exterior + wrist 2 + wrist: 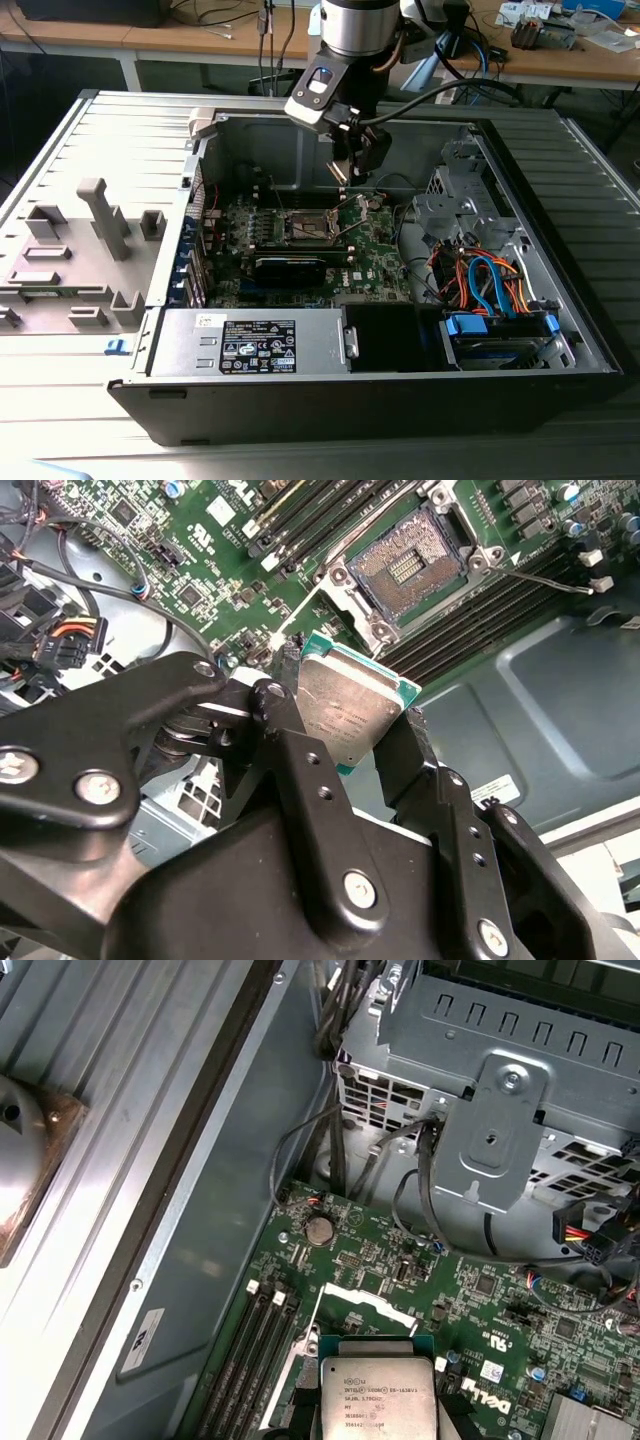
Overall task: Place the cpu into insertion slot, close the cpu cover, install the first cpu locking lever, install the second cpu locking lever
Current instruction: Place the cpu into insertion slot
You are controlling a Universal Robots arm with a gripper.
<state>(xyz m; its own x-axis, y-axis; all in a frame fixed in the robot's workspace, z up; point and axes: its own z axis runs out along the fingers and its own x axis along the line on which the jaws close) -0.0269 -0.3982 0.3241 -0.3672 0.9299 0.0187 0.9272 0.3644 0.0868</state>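
Grey ribbed tabletop [60,130] is seen beneath one open computer case [300,410], with wooden benches [130,45] behind. One green motherboard [375,255] lies inside, bearing one insertion slot [410,565] whose dark centre is exposed. One arm is angled down into the case. Its gripper [345,712] is clamped on one cpu [350,695], which is held tilted above the board, apart from the slot.

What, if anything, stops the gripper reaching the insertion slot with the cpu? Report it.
Nothing visible, so probably yes. The gripper holds the cpu above the board, and the insertion slot lies uncovered, contacts bare, with nothing between them.
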